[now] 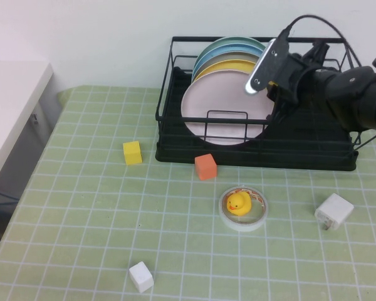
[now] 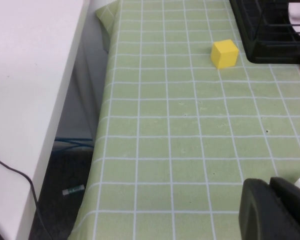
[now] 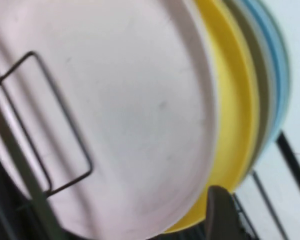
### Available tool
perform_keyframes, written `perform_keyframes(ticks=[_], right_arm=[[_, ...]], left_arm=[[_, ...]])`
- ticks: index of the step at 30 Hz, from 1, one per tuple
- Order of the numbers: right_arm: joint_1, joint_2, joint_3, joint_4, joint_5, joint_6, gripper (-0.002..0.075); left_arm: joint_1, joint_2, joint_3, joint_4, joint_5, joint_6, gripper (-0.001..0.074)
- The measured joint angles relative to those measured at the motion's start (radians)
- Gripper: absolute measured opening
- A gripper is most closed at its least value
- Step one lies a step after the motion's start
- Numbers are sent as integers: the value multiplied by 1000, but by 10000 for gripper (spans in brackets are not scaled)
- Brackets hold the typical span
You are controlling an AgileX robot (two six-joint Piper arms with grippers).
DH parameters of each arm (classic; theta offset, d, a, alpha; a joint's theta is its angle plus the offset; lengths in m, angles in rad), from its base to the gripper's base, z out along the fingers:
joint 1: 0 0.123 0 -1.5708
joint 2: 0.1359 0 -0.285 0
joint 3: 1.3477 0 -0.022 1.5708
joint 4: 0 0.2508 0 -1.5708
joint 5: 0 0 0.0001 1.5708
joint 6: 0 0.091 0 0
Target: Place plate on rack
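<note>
plate (image 1: 222,113) stands in rack (image 1: 250,153); right pincer (image 3: 260,212) part open beside it, left pincer (image 2: 277,210) closed.

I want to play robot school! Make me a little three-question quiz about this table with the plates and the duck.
1. True or false: the pink plate stands at the front of the stack in the black rack.
2. What sits inside the tape ring? A) orange block B) rubber duck C) white cube
3. Which pincer is up by the plates, right pincer or left pincer?

Key
1. True. The yellow plate and the bluish ones stand behind it.
2. B, the rubber duck.
3. The right pincer, at the pink plate's upper edge; the left pincer is high over the mat, far from the rack.
</note>
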Motion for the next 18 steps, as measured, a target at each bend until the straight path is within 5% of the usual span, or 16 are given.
perform_keyframes(ticks=[5, 9, 13, 18], right_arm=[[0, -59, 0, 19, -18, 0, 312], [0, -133, 0, 104, -25, 0, 180], [0, -242, 0, 299, -52, -4, 37], [7, -445, 12, 563, -102, -65, 4]], left_arm=[[0, 0, 0, 10, 0, 0, -1], [0, 0, 0, 10, 0, 0, -1], [0, 0, 0, 10, -2, -26, -1], [0, 0, 0, 13, -79, -128, -1]])
